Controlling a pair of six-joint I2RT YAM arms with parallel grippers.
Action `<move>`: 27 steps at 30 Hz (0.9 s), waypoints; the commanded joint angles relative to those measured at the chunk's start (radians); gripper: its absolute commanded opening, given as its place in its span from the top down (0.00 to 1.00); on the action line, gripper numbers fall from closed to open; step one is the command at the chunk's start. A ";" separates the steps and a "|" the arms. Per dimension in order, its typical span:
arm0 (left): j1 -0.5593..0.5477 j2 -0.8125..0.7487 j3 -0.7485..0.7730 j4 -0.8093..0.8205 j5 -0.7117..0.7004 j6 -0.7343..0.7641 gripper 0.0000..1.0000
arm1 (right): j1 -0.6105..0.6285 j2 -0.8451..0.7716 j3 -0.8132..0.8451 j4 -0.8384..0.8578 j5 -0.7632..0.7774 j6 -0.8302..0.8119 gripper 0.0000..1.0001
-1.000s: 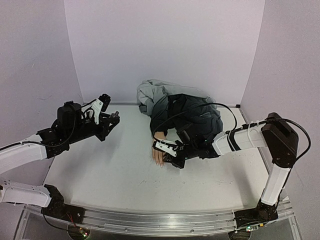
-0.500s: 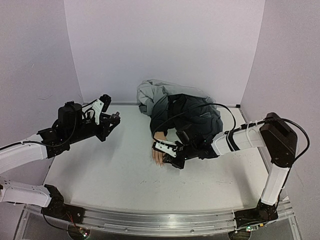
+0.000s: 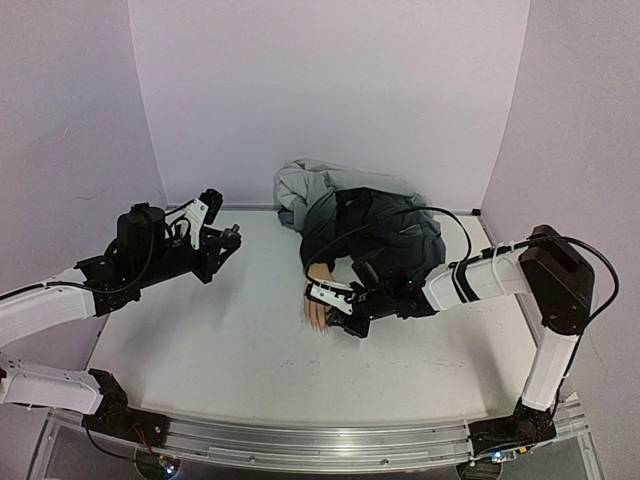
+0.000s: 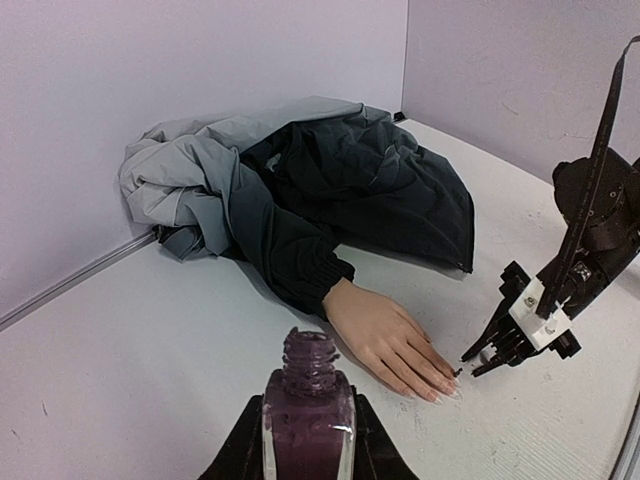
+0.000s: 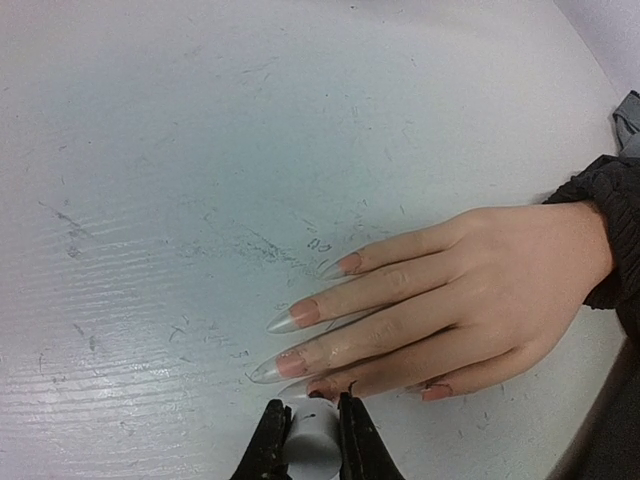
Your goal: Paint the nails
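Observation:
A pale peach mannequin hand [image 3: 316, 308] lies palm down on the table, its wrist in a black sleeve. Its long nails [image 5: 305, 312] are skin-toned with clear tips; one near the gripper [image 5: 291, 363] has dark smears. My right gripper [image 5: 308, 408] is shut on the white cap of the polish brush [image 5: 312, 435]. The dark brush tip touches the nail of the finger closest to the jaws [image 5: 330, 388]. My left gripper [image 4: 305, 415] is shut on an open bottle of purple polish [image 4: 308, 400] and holds it upright at the left, well away from the hand [image 4: 385, 335].
A crumpled grey and black jacket [image 3: 360, 220] lies at the back against the wall, its sleeve covering the mannequin's wrist. Pale lavender walls close in the table on the left, back and right. A black cable loops over the right arm [image 3: 470, 280].

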 commanded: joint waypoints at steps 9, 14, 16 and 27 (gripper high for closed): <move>0.006 -0.001 0.060 0.050 0.020 -0.005 1.00 | -0.003 0.014 0.044 0.010 -0.013 -0.001 1.00; 0.007 -0.002 0.060 0.050 0.020 -0.006 1.00 | -0.002 0.024 0.051 0.002 -0.019 -0.001 1.00; 0.008 -0.002 0.060 0.050 0.020 -0.005 1.00 | -0.002 0.026 0.053 -0.001 -0.020 -0.002 1.00; 0.008 -0.003 0.060 0.050 0.022 -0.004 1.00 | -0.001 0.028 0.055 -0.010 -0.021 -0.004 1.00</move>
